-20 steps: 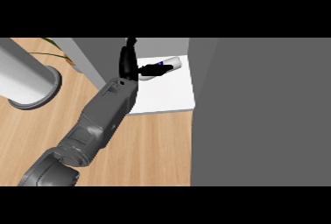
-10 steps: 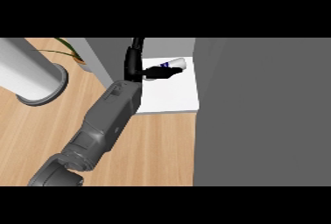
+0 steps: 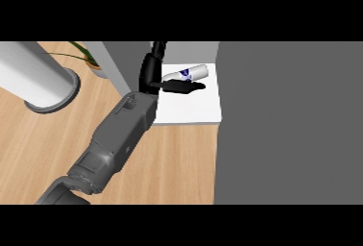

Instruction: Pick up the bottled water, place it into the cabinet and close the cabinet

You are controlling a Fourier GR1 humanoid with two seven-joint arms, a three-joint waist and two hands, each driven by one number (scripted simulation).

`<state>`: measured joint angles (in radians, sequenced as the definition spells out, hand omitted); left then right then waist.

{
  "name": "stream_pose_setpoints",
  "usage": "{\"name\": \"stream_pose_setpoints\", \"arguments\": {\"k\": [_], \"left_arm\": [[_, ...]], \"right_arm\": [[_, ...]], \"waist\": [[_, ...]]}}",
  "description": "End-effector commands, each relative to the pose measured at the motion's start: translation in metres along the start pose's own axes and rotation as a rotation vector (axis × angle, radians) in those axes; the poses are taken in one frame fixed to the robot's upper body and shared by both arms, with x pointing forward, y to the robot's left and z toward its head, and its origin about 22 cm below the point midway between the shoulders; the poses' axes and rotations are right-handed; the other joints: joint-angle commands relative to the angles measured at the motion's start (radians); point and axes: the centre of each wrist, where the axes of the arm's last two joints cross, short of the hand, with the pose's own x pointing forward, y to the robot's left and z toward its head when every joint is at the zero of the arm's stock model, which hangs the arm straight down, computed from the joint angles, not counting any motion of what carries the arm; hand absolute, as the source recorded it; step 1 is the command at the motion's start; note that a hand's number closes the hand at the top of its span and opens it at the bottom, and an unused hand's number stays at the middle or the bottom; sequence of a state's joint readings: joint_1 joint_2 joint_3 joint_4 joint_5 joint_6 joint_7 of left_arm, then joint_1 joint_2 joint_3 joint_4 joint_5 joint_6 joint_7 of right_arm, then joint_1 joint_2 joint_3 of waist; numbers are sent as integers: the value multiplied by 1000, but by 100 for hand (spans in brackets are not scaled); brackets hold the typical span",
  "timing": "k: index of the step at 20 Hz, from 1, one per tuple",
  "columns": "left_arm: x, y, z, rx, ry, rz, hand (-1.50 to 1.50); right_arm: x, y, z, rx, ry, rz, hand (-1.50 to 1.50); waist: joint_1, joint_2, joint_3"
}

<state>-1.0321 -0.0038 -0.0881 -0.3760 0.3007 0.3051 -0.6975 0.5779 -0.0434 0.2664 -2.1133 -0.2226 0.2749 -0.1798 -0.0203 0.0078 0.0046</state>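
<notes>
Reaching into the cabinet (image 3: 191, 108), the hand (image 3: 157, 77) is beside the bottled water (image 3: 188, 73), which lies tilted on the white shelf. The hand has let go of the bottle. It lies out of the hand's grasp.

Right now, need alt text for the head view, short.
One hand reaches into the open cabinet beside a bottled water lying on its side on the white shelf. Its grey forearm crosses the wooden floor; a grey cylinder stands at left.
</notes>
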Motion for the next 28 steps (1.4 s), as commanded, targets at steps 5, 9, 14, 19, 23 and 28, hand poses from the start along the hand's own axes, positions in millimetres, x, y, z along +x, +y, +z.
{"name": "stream_pose_setpoints", "arguments": {"k": [5, 9, 14, 19, 23, 28], "left_arm": [[-14, 24, 38, 63, 51, 152, -150], [-12, 14, 65, 19, 52, 230, -150], [14, 20, 82, 19, 50, 262, -150], [55, 24, 121, 1, 35, 330, -150], [93, 28, 164, -18, 48, 368, -150], [126, 26, 203, -18, 23, 389, -150]], "right_arm": [[3, 0, 10, -30, 5, -6, -150], [6, -5, 9, -38, -2, 0, -150], [9, 5, 8, -52, 6, -3, -150], [7, 9, 17, -13, 22, -3, -150], [14, 10, 10, 14, -6, 22, -150], [25, 5, 23, 186, 76, 115, 150]], "waist": [[51, -24, -4], [79, -31, -4], [75, -28, -4], [69, -29, -3], [53, -21, -4], [33, -18, -4]]}}
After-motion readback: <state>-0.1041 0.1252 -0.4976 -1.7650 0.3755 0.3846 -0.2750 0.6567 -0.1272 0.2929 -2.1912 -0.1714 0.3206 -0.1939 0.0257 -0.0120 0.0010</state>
